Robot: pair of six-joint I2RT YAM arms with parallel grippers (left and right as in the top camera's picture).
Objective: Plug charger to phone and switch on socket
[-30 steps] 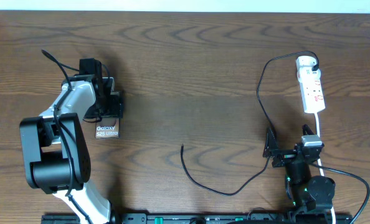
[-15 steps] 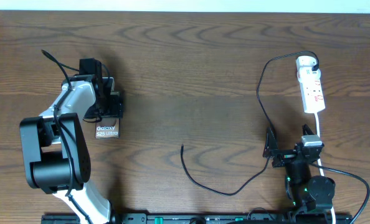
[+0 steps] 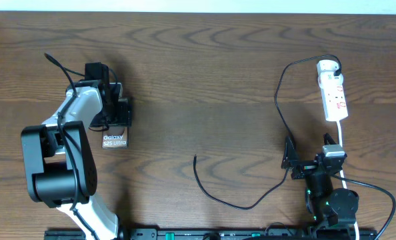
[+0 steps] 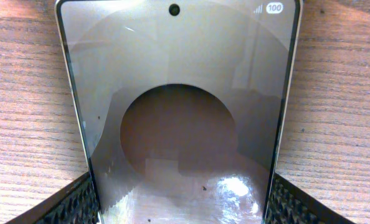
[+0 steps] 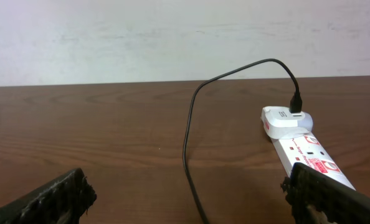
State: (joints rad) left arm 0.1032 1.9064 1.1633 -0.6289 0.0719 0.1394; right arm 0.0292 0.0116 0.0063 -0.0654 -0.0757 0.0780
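Overhead — phone (image 3: 115, 141) lettering: Galaxy S25 Ultra

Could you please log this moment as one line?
left gripper: shut on phone | right gripper: open, empty | charger: not in phone

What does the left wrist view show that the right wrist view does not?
Only left wrist: the flat grey glossy phone, filling the frame between the left gripper's black textured fingers. Only right wrist: the narrow white power strip with red marks, its round white plug head, the thin black charger cable arching from it, a pale wall, the open right gripper. Both: the brown wooden table.
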